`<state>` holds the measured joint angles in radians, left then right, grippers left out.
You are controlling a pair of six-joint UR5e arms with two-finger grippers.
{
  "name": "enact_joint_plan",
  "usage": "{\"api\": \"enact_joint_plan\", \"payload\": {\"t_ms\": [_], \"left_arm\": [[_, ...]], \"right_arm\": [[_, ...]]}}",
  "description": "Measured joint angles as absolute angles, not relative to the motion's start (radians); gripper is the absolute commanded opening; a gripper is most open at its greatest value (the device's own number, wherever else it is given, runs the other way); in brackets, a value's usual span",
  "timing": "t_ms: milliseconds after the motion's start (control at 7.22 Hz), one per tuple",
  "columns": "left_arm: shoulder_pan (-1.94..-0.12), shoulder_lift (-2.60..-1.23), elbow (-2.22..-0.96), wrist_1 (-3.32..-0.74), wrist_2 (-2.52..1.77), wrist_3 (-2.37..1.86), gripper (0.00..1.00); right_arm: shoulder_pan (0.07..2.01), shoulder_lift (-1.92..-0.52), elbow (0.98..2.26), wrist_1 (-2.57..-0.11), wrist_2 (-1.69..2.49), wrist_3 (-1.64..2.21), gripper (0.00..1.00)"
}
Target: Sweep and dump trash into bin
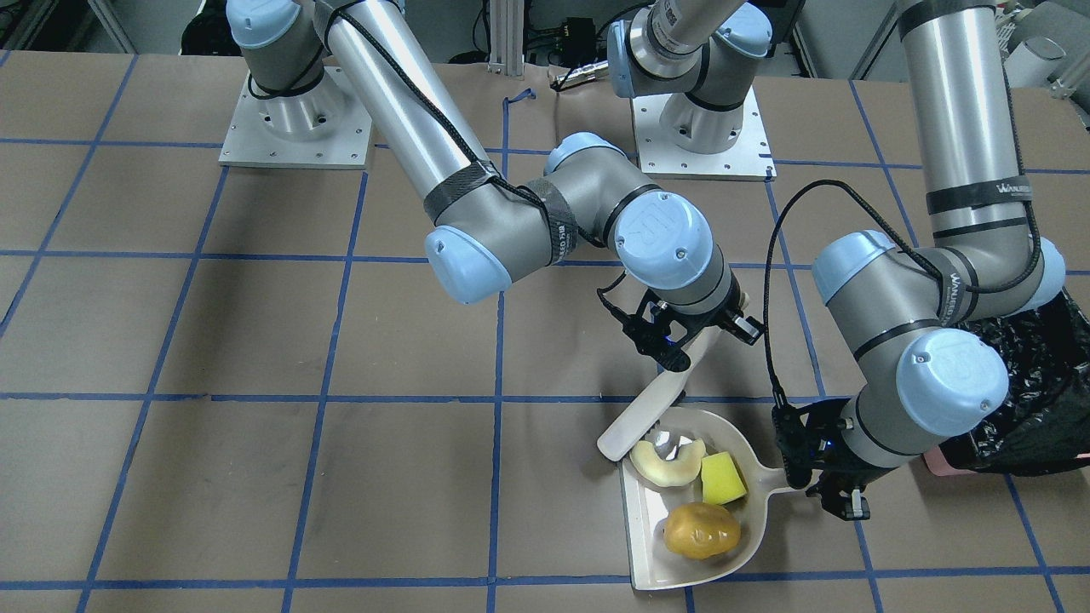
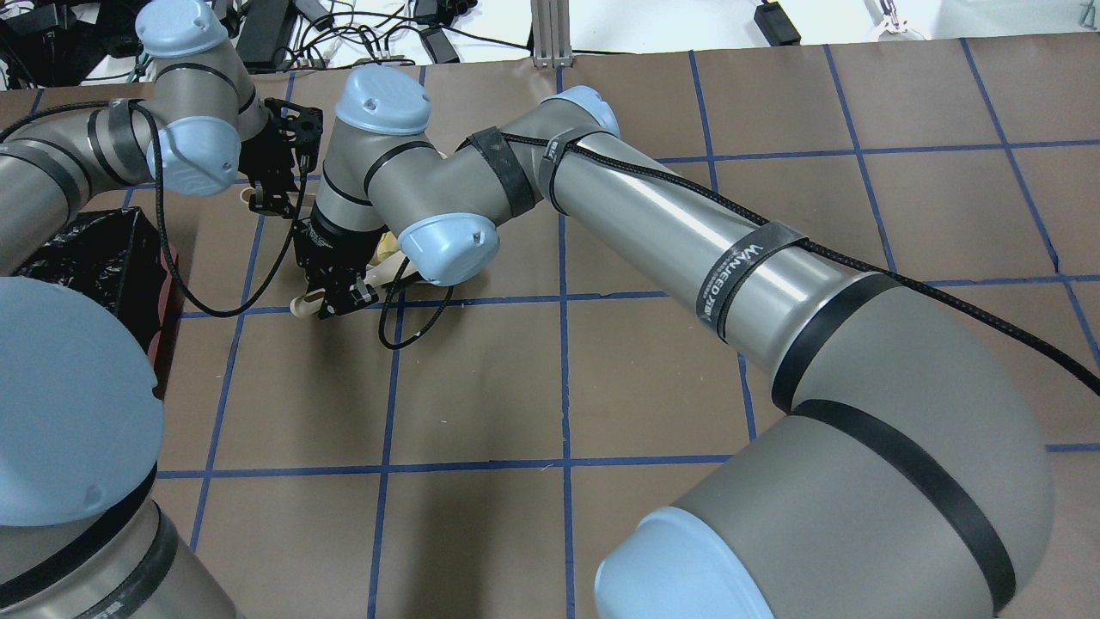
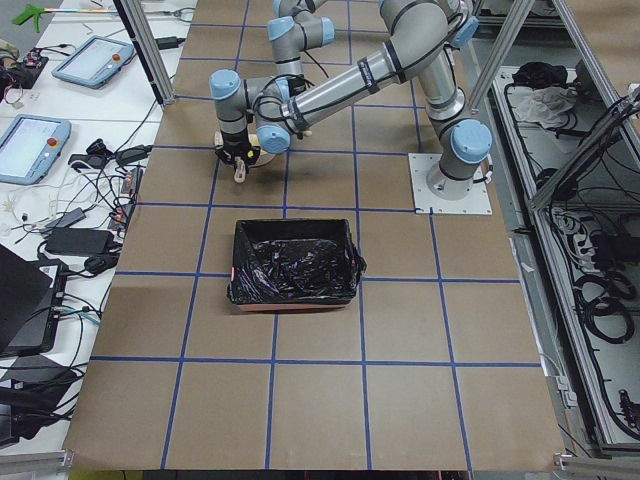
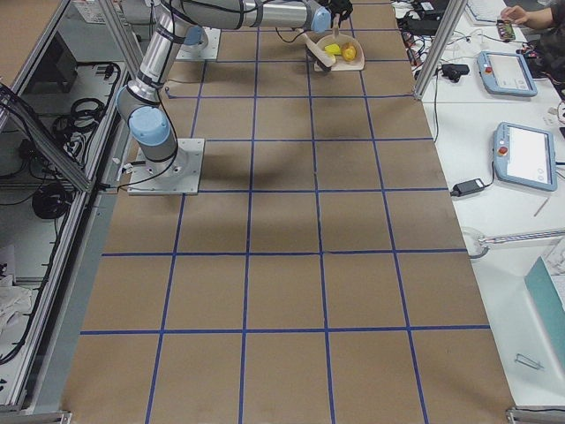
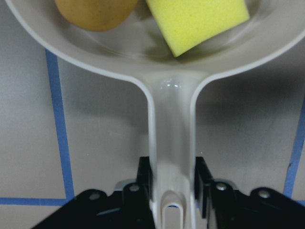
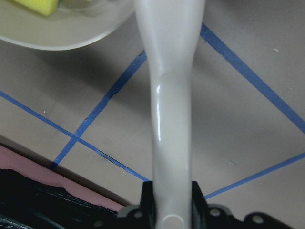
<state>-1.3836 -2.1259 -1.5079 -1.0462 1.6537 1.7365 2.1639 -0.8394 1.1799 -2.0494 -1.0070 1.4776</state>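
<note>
**A:** Where is the trash?

**B:** All three pieces lie in the bowl of the beige dustpan point(image 1: 651, 555), straight out ahead of the left hand point(image 5: 172, 179). The wedge block point(image 1: 722, 478) is the closest to that hand, just past where the handle widens into the bowl. The potato-like lump point(image 1: 701, 529) lies beside the wedge block, a little farther from the fingers. The crescent slice point(image 1: 668, 464) is on the far side of the wedge block, towards the right hand point(image 6: 171, 195).

**A:** What is the left hand doing?

**B:** It is clamped on the dustpan's handle. The wrist view shows a black finger pressed against each side of the handle's end. The bowl is low over the desk point(image 1: 255, 340).

**A:** And the right hand?

**B:** It is closed tight around the handle of a beige brush point(image 1: 651, 409), which runs out and down from its fingers. The brush head reaches the pan's edge right by the crescent slice. I cannot tell whether it touches the slice.

**A:** And the bin?

**B:** The bin point(image 3: 295, 262), lined with crinkly black plastic, stands on the desk near the left hand. It is on that hand's outer side, away from the right hand. Its pink base edge and black bag also show in the right wrist view, low beside that hand's fingers. It does not touch the dustpan.
</note>
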Motion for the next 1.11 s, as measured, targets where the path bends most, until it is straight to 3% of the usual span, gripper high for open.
{"api": "enact_joint_plan", "payload": {"t_ms": [415, 1108], "left_arm": [[-1.384, -2.124, -1.508, -1.046, 1.653, 1.736, 0.17], [-1.370, -2.112, -1.511, -1.047, 1.629, 1.731, 0.15]], "right_arm": [[2.156, -0.860, 1.178, -2.025, -1.010, 1.500, 0.00], [2.153, -0.978, 1.232, -1.767, -1.180, 1.399, 0.00]]}}
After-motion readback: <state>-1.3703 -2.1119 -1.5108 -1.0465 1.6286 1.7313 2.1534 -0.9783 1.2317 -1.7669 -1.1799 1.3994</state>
